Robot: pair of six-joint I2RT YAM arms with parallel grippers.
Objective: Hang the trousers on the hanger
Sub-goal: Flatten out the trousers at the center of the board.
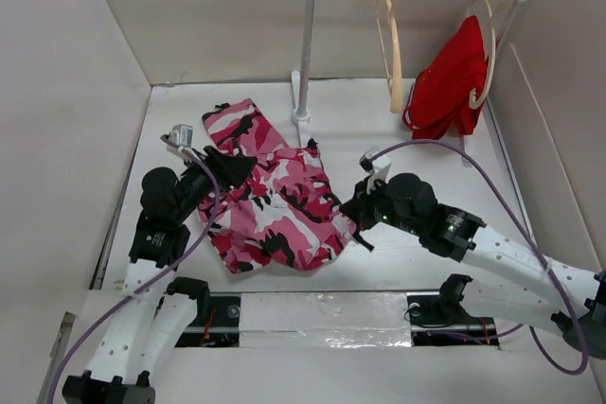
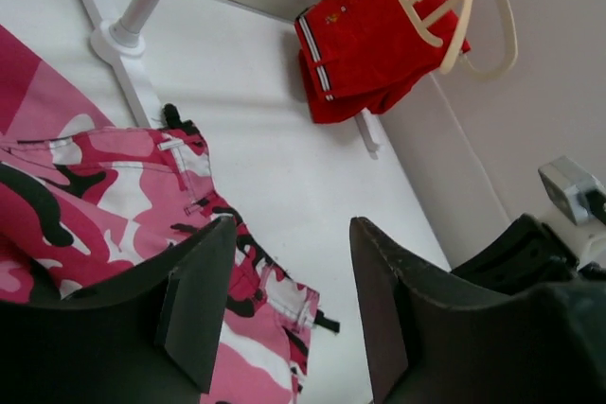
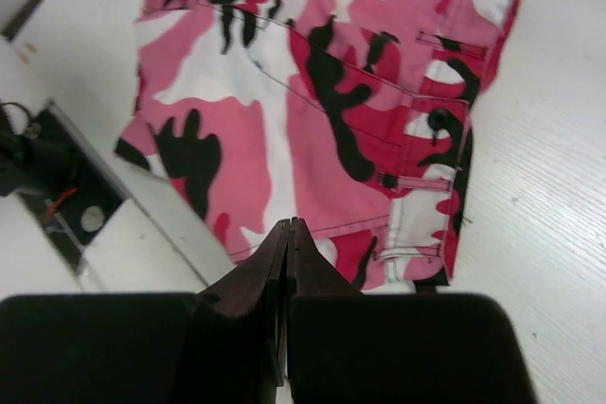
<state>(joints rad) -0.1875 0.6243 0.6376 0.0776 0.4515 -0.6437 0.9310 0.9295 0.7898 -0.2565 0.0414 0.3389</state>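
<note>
White surface (image 1: 360,120), walled at the far, left and right edges.

The trousers (image 1: 279,201), in pink, red, white and black camouflage, lie crumpled flat on the surface left of centre. One leg runs toward the far left corner and the bulk reaches toward the near edge. They are not on any hanger.

A white rack (image 1: 306,44) stands at the far edge, right of centre, its rail running toward the far right corner.

A red garment (image 1: 454,78) hangs from the right end of the rail on a second hanger (image 1: 490,44).

The hanger (image 1: 395,73), pale wood and bare, hangs from the rail between the post and the red garment, well apart from the trousers.

Left claw (image 2: 289,300): open, jaws spread, positioned over the left part of the trousers (image 2: 104,167).

Right claw (image 3: 287,253): closed, jaws pressed together, tips at the right edge of the trousers (image 3: 312,111). No cloth is caught between them.
</note>
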